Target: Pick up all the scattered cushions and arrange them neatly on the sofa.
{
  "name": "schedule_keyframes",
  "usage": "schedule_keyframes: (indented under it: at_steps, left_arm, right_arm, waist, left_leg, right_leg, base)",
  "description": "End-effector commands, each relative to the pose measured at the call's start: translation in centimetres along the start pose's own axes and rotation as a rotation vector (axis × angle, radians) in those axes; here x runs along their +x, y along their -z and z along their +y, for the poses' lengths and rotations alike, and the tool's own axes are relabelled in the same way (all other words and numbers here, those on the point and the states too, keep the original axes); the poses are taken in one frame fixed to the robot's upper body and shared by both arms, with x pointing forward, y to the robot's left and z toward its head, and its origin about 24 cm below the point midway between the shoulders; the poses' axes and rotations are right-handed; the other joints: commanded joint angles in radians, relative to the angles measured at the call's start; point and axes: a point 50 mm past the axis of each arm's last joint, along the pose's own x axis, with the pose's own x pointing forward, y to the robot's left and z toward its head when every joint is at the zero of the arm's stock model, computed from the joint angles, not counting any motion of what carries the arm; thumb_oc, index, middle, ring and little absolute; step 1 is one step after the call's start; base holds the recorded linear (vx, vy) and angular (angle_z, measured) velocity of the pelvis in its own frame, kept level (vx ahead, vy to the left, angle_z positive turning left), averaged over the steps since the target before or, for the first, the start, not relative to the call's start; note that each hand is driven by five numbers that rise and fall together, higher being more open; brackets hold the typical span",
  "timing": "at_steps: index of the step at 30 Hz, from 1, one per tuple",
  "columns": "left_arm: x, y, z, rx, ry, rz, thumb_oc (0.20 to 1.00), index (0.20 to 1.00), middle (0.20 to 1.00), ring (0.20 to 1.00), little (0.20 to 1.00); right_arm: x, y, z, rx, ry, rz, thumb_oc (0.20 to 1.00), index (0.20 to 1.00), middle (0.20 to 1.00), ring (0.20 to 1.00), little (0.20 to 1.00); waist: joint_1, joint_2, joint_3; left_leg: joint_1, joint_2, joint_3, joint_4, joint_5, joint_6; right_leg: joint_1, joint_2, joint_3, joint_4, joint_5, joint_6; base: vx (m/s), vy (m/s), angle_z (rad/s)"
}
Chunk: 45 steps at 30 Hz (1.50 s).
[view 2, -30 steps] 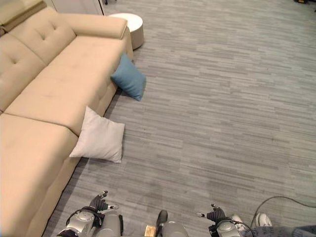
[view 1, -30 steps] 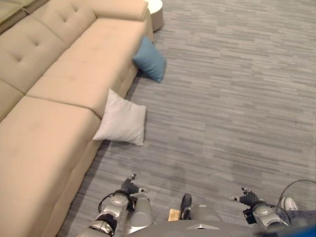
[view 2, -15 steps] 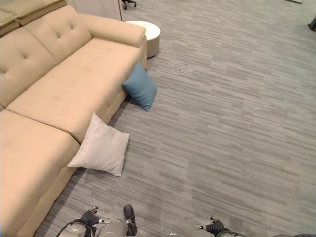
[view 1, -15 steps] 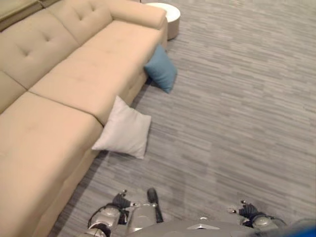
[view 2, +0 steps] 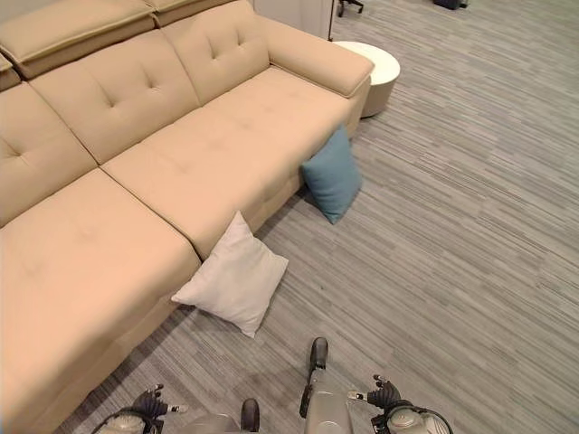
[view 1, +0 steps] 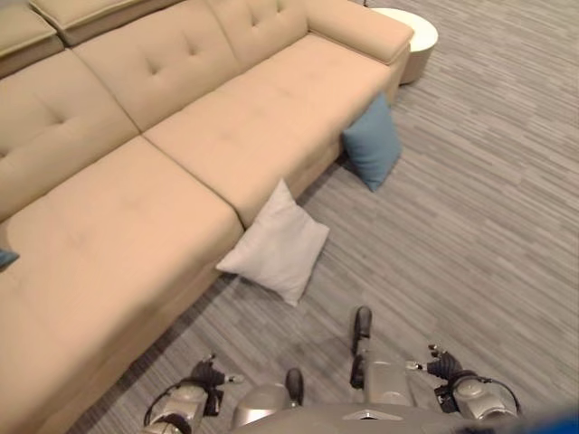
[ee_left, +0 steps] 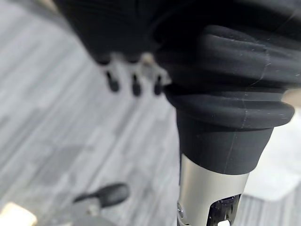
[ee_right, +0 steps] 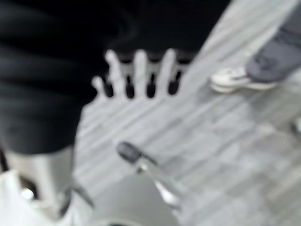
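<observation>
Two cushions (view 1: 278, 250) on floor, shoe (ee_right: 240, 78) seemingly beside right hand (ee_right: 136, 75)

Each robot hand, the left robot hand (ee_left: 134, 77) and the right robot hand (ee_right: 136, 75), was seen to be built of slim silver fingers (ee_right: 140, 66) capped with dark tips, sheathed behind in a black ribbed cover (ee_left: 230, 84), below which a smooth silver-grey forearm tube (ee_left: 207, 197) was exposed.

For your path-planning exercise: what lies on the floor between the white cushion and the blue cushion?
Nothing: in the left eye view, bare grey floor separates the white cushion from the blue cushion, along the sofa front.
</observation>
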Motion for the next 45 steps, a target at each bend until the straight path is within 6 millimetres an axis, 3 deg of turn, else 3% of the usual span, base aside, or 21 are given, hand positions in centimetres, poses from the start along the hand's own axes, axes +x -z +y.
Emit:
schedule_keyframes:
  at_steps: [1, 2, 3, 5, 8, 9, 10, 11, 12, 13, 14, 15, 16, 17, 18, 22, 23, 26, 38, 39, 45]
  left_arm:
    - [0.2, -2.2, 0.3, -0.019, -0.014, -0.086, 1.000, 1.000, 1.000, 1.000, 1.000]
    - [0.2, -2.0, 0.2, -0.024, -0.012, -0.080, 1.000, 1.000, 1.000, 1.000, 1.000]
    - [0.2, -2.6, 0.1, -0.040, -0.002, -0.098, 1.000, 1.000, 1.000, 1.000, 1.000]
    - [0.2, -2.6, 0.1, -0.040, -0.002, -0.098, 1.000, 1.000, 1.000, 1.000, 1.000]
    - [0.2, -3.9, 0.1, -0.055, 0.012, -0.141, 1.000, 1.000, 1.000, 1.000, 1.000]
    - [0.3, -4.7, 0.0, -0.064, 0.012, -0.158, 1.000, 1.000, 1.000, 1.000, 1.000]
    - [0.3, -4.7, 0.0, -0.064, 0.012, -0.158, 1.000, 1.000, 1.000, 1.000, 1.000]
    - [0.3, -5.1, -0.1, -0.043, 0.017, -0.167, 1.000, 1.000, 1.000, 1.000, 1.000]
    - [0.4, -5.3, 0.0, 0.002, 0.013, -0.164, 1.000, 1.000, 1.000, 1.000, 1.000]
    - [0.4, -4.6, 0.4, -0.007, -0.002, -0.146, 1.000, 1.000, 1.000, 1.000, 1.000]
    - [0.4, -4.2, 0.6, -0.022, -0.008, -0.134, 1.000, 1.000, 1.000, 1.000, 1.000]
    - [0.4, -4.0, 0.7, -0.029, -0.011, -0.126, 1.000, 1.000, 1.000, 1.000, 1.000]
    - [0.4, -3.7, 1.2, -0.041, -0.029, -0.118, 1.000, 1.000, 1.000, 1.000, 1.000]
    - [0.4, -3.8, 1.2, -0.041, -0.029, -0.118, 1.000, 1.000, 1.000, 1.000, 1.000]
    - [0.4, -3.7, 1.9, -0.052, -0.049, -0.116, 1.000, 1.000, 1.000, 1.000, 1.000]
    - [0.3, -3.8, 2.2, -0.057, -0.060, -0.123, 1.000, 1.000, 1.000, 1.000, 1.000]
    - [0.3, -4.4, 2.2, -0.051, -0.058, -0.145, 1.000, 1.000, 1.000, 1.000, 1.000]
    - [0.4, -4.3, 2.1, -0.039, -0.057, -0.141, 1.000, 1.000, 1.000, 1.000, 1.000]
    - [0.2, -2.1, 0.6, -0.036, -0.010, -0.082, 1.000, 1.000, 1.000, 1.000, 1.000]
    - [0.2, -1.8, -1.1, -0.043, 0.025, -0.050, 1.000, 1.000, 1.000, 1.000, 1.000]
    - [0.2, -2.0, -1.7, -0.033, 0.044, -0.066, 1.000, 1.000, 1.000, 1.000, 1.000]
  right_arm:
    - [0.0, 0.0, -2.1, -0.043, 0.044, -0.010, 1.000, 1.000, 1.000, 1.000, 1.000]
    - [-0.1, 0.2, -2.1, -0.048, 0.040, -0.005, 1.000, 1.000, 1.000, 1.000, 1.000]
    - [-0.1, -0.3, -2.5, -0.044, 0.051, -0.033, 1.000, 1.000, 1.000, 1.000, 1.000]
    - [-0.1, -0.3, -2.5, -0.044, 0.051, -0.033, 1.000, 1.000, 1.000, 1.000, 1.000]
    - [-0.2, -0.3, -2.7, -0.036, 0.059, -0.046, 1.000, 1.000, 1.000, 1.000, 1.000]
    - [-0.3, 0.4, -2.7, 0.000, 0.066, -0.023, 1.000, 1.000, 1.000, 1.000, 1.000]
    - [-0.3, 0.4, -2.7, 0.001, 0.066, -0.023, 1.000, 1.000, 1.000, 1.000, 1.000]
    - [-0.5, 1.0, -2.5, 0.033, 0.067, -0.008, 1.000, 1.000, 1.000, 1.000, 1.000]
    - [-0.5, 1.3, -2.1, 0.051, 0.064, 0.003, 1.000, 1.000, 1.000, 1.000, 1.000]
    - [-0.4, 0.8, -1.7, 0.038, 0.049, -0.008, 1.000, 1.000, 1.000, 1.000, 1.000]
    - [-0.3, 0.1, -1.3, 0.028, 0.033, -0.031, 1.000, 1.000, 1.000, 1.000, 1.000]
    - [-0.2, 0.1, -1.1, 0.029, 0.029, -0.032, 1.000, 1.000, 1.000, 1.000, 1.000]
    - [-0.1, -0.6, -1.0, 0.020, 0.023, -0.052, 1.000, 1.000, 1.000, 1.000, 1.000]
    - [-0.1, -0.6, -1.0, 0.020, 0.023, -0.053, 1.000, 1.000, 1.000, 1.000, 1.000]
    - [-0.1, -0.7, -0.7, 0.025, 0.018, -0.053, 1.000, 1.000, 1.000, 1.000, 1.000]
    - [-0.1, -0.5, -0.7, 0.034, 0.017, -0.047, 1.000, 1.000, 1.000, 1.000, 1.000]
    - [-0.1, -0.6, -0.8, 0.032, 0.017, -0.049, 1.000, 1.000, 1.000, 1.000, 1.000]
    - [-0.2, -0.2, -0.6, 0.038, 0.005, -0.036, 1.000, 1.000, 1.000, 1.000, 1.000]
    - [-0.4, 0.9, -0.8, 0.017, -0.001, -0.010, 1.000, 1.000, 1.000, 1.000, 1.000]
    - [-0.8, 4.6, -1.5, 0.124, 0.084, 0.186, 1.000, 1.000, 1.000, 1.000, 1.000]
    - [-0.9, 4.8, -1.1, 0.108, 0.071, 0.190, 1.000, 1.000, 1.000, 1.000, 1.000]
  waist:
    - [-0.026, -0.013, -0.006]
    - [-0.022, -0.007, -0.012]
    - [-0.021, -0.014, -0.011]
    - [-0.025, -0.013, -0.012]
    - [-0.017, -0.033, 0.007]
    - [-0.021, -0.035, 0.014]
    - [-0.022, -0.036, 0.014]
    - [-0.035, -0.033, 0.013]
    - [-0.040, -0.005, 0.005]
    - [-0.033, -0.011, 0.011]
    - [-0.024, -0.013, 0.021]
    - [-0.022, -0.017, 0.019]
    - [-0.011, -0.017, 0.022]
    - [-0.010, -0.017, 0.022]
    - [-0.009, -0.017, 0.022]
    - [-0.015, -0.014, 0.015]
    - [-0.028, -0.018, 0.011]
    - [-0.047, -0.028, 0.009]
    - [-0.021, -0.023, -0.038]
    - [-0.037, 0.019, -0.113]
    - [-0.032, 0.022, -0.114]
  left_leg:
    - [-0.033, 0.050, 0.070, 0.138, -0.029, -0.106]
    - [-0.020, 0.058, 0.054, 0.157, -0.023, -0.116]
    - [-0.077, 0.100, 0.063, 0.311, 0.041, -0.158]
    - [-0.082, 0.102, 0.059, 0.318, 0.038, -0.159]
    - [-0.185, 0.181, 0.139, 0.477, 0.088, -0.162]
    - [-0.215, 0.228, 0.231, 0.429, 0.100, -0.153]
    - [-0.215, 0.228, 0.230, 0.429, 0.100, -0.153]
    - [-0.240, 0.252, 0.339, 0.347, 0.085, -0.142]
    - [-0.302, 0.269, 0.427, 0.155, 0.213, -0.183]
    - [-0.287, 0.238, 0.367, 0.168, 0.177, -0.166]
    - [-0.282, 0.217, 0.353, 0.159, 0.175, -0.138]
    - [-0.261, 0.203, 0.348, 0.146, 0.146, -0.141]
    - [-0.246, 0.188, 0.362, 0.132, 0.144, -0.111]
    - [-0.245, 0.187, 0.363, 0.131, 0.145, -0.110]
    - [-0.212, 0.166, 0.341, 0.104, 0.134, -0.090]
    - [-0.183, 0.147, 0.318, 0.082, 0.122, -0.089]
    - [-0.171, 0.135, 0.287, 0.081, 0.108, -0.095]
    - [-0.148, 0.122, 0.240, 0.089, 0.088, -0.100]
    - [-0.136, 0.148, 0.188, 0.070, 0.122, -0.134]
    - [-0.096, 0.253, 0.355, 0.095, 0.155, -0.183]
    - [-0.082, 0.247, 0.342, 0.061, 0.168, -0.186]
  right_leg:
    - [-0.008, 0.024, 0.054, 0.085, 0.014, 0.032]
    - [0.005, 0.027, 0.042, 0.099, 0.005, 0.027]
    - [0.048, 0.034, 0.011, 0.119, -0.012, -0.002]
    - [0.047, 0.034, 0.007, 0.118, -0.012, -0.003]
    - [0.107, 0.044, -0.058, 0.119, -0.068, -0.048]
    - [0.139, 0.048, -0.109, 0.116, -0.101, -0.060]
    - [0.140, 0.048, -0.110, 0.115, -0.101, -0.060]
    - [0.167, 0.050, -0.156, 0.105, -0.125, -0.057]
    - [0.211, 0.081, -0.220, 0.117, -0.190, -0.054]
    - [0.206, 0.069, -0.214, 0.167, -0.205, -0.051]
    - [0.181, 0.040, -0.213, 0.251, -0.191, -0.044]
    - [0.182, 0.017, -0.210, 0.290, -0.209, -0.021]
    - [0.142, -0.012, -0.215, 0.356, -0.164, -0.011]
    - [0.140, -0.013, -0.213, 0.357, -0.165, -0.010]
    - [0.108, -0.018, -0.151, 0.434, -0.142, 0.003]
    - [0.088, -0.011, -0.095, 0.354, -0.127, -0.003]
    - [0.058, -0.010, -0.024, 0.230, -0.080, 0.011]
    - [0.047, 0.003, 0.078, 0.153, -0.052, 0.027]
    - [0.171, 0.020, -0.006, 0.092, -0.085, 0.012]
    - [0.290, 0.050, -0.103, -0.030, -0.103, -0.007]
    - [0.311, 0.053, -0.124, -0.052, -0.094, -0.006]
  base:
    - [0.33, -0.153, 1.49]
    - [0.35, -0.350, 1.31]
    - [0.34, -0.352, 0.88]
    - [0.14, -0.210, 0.74]
    - [0.12, -0.292, 0.91]
    - [0.12, -0.206, 0.80]
    - [0.14, -0.190, 1.58]
    - [0.32, -0.085, 1.46]
    - [0.43, -0.016, 1.33]
    - [0.40, 0.169, 1.26]
    - [0.24, 0.264, 0.94]
    - [0.15, 0.295, 0.59]
    - [0.12, 0.174, -0.39]
    - [0.16, 0.193, -0.37]
    - [0.14, 0.092, 0.00]
    - [0.19, 0.017, 0.36]
    - [0.21, -0.087, 0.27]
    - [0.20, -0.086, 0.44]
    - [0.05, -0.091, 0.32]
    - [-0.01, -0.028, 0.12]
    - [0.01, 0.004, 0.09]
